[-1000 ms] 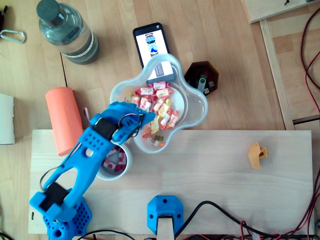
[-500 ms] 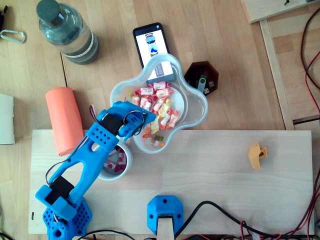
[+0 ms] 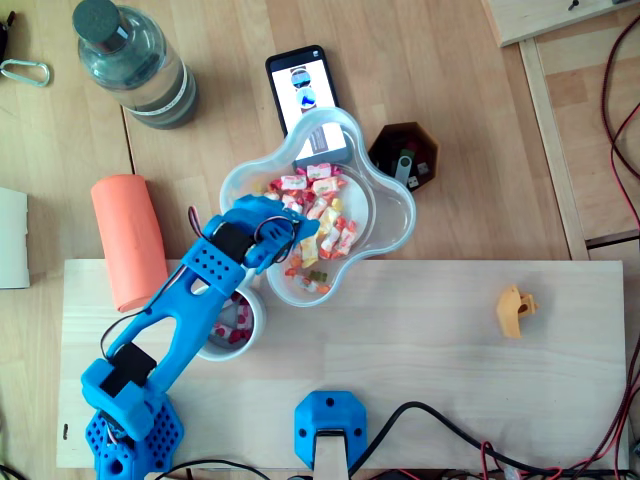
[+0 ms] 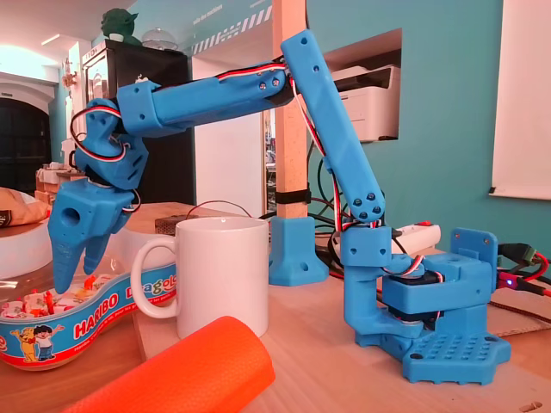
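Blue hand (image 4: 77,277) hangs inside the candy tub (image 4: 129,301) (its wall reads "HARIBO").

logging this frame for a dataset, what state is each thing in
gripper: pointing down into the clear bowl, part open
clear bowl: upright, holding wrapped sweets
white mug: upright, candies inside
water bottle: cap on
phone: screen lit, lower end overlapped by the bowl's rim
orange roll: lying on its side
brown box: open, USB stick inside
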You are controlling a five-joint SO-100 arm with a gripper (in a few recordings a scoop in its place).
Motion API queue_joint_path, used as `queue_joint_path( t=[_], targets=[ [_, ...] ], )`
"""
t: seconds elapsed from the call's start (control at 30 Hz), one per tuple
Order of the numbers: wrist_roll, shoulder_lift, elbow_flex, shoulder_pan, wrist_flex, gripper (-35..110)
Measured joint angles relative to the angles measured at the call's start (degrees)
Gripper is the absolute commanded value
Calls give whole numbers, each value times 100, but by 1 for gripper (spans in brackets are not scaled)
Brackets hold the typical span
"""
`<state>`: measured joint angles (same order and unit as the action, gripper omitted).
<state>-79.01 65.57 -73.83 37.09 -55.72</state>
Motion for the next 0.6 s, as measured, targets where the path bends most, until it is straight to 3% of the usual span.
queue_joint_path(
  t=[0.6],
  targets=[
    [26, -290, 0, -79, 0, 28]
  ],
)
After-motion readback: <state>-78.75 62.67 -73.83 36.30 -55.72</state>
